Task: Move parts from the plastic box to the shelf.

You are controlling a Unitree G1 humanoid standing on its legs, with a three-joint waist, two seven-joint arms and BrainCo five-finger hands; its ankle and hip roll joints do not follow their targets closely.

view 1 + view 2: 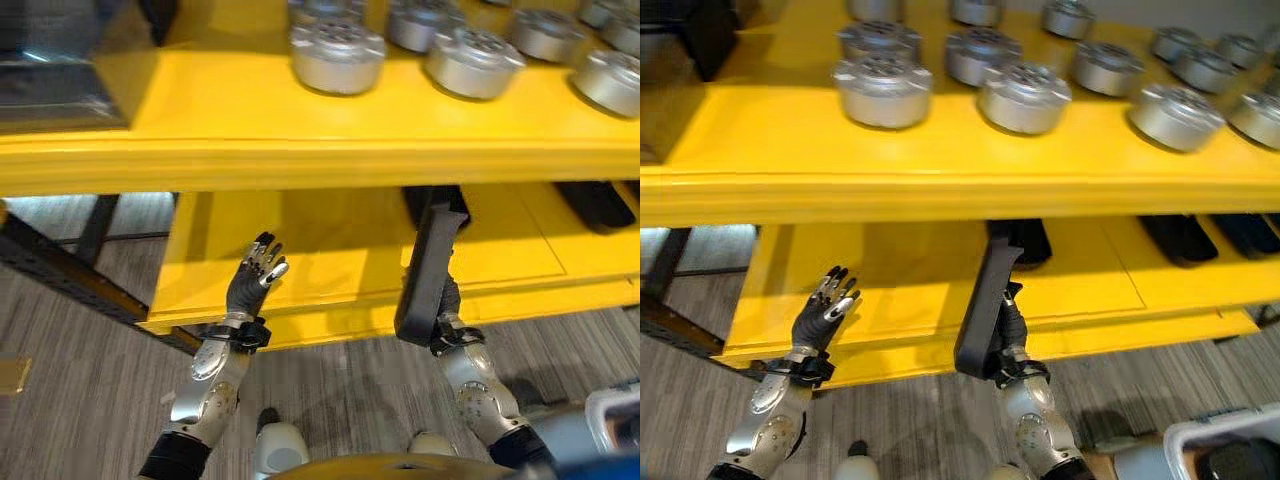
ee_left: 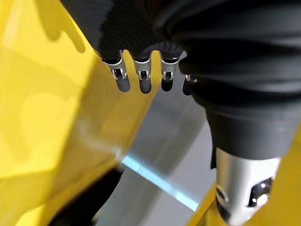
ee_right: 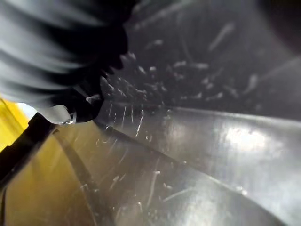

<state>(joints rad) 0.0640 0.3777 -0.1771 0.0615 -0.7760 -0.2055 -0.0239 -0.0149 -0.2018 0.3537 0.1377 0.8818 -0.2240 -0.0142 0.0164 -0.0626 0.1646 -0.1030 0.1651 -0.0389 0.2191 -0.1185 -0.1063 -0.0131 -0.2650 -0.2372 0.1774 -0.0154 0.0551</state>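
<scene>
The yellow shelf (image 1: 940, 170) fills my view, with round metal parts (image 1: 883, 90) in rows on its upper level and black parts (image 1: 1180, 238) lying on the lower level. My right hand (image 1: 449, 300) holds a long black part (image 1: 985, 305) upright at the lower level's front edge, probably to slide it in endwise; its fingers are hidden, grip unclear. My left hand (image 1: 822, 315) is raised empty, fingers straight, beside that edge.

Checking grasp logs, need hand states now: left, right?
Left hand: open, fingers straight, holding nothing, raised before the lower yellow shelf.
Right hand: shut on a long black part, held upright at that shelf's edge.
</scene>
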